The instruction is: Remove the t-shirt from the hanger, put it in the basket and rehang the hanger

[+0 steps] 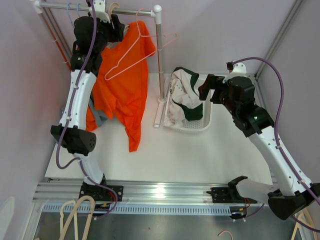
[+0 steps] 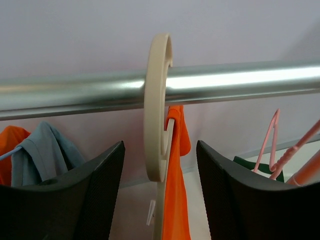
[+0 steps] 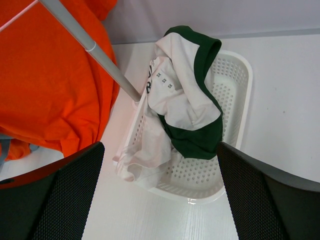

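We've got the left gripper (image 2: 160, 165) open around the beige hanger hook (image 2: 156, 100), not touching; right gripper (image 3: 160, 150) gapes over the basket (image 3: 235, 100).

Overhead view; left wrist close on rail (image 2: 240, 80), right wrist above basket (image 3: 230, 100), t-shirt (image 3: 45, 85) seemingly shared.

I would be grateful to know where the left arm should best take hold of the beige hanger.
Grip the beige hanger by its stem just below the hook, under the rail, coming straight on: it hangs edge-on between the left fingers, so they close on its flat sides.
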Available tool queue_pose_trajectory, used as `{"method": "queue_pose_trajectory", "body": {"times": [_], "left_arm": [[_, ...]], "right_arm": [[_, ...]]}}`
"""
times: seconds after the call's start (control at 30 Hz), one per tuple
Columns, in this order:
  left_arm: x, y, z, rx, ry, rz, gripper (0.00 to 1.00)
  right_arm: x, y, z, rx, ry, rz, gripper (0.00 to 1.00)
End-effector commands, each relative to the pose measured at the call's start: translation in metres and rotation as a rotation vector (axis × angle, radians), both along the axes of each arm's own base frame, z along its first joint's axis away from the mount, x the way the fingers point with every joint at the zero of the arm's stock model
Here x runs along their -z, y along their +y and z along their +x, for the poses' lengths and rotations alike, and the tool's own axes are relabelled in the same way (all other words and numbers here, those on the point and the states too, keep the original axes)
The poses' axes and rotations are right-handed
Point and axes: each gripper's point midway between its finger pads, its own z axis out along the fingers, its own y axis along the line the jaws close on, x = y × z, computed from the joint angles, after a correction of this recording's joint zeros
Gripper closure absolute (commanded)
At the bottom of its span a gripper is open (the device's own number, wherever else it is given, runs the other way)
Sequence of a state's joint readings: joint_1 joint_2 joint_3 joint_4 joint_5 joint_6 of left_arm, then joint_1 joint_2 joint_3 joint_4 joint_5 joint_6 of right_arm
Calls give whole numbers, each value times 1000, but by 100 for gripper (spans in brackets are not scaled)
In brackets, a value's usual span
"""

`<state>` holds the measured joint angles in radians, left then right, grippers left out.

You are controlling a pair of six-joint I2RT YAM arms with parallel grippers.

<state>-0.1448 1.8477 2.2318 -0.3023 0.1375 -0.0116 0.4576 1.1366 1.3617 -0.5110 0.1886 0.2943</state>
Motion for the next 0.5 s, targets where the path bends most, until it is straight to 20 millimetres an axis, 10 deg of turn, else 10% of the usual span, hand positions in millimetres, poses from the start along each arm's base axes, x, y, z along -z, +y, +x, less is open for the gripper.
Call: {"method": "queue_pose_trajectory", "body": {"times": [0.0,0.27,0.47], "left_arm": [[-19,6,4,-17,-46,-31,36],[-23,-1,13,11,-71,-63,48],[-28,-2,16,11,-80,-90,99]], "right_arm": [[-22,2,-2,-15,-59,18,0],[-20,0,-2,-11,-56,7,0],[-17,0,-2,-9,-52,6,0]]}}
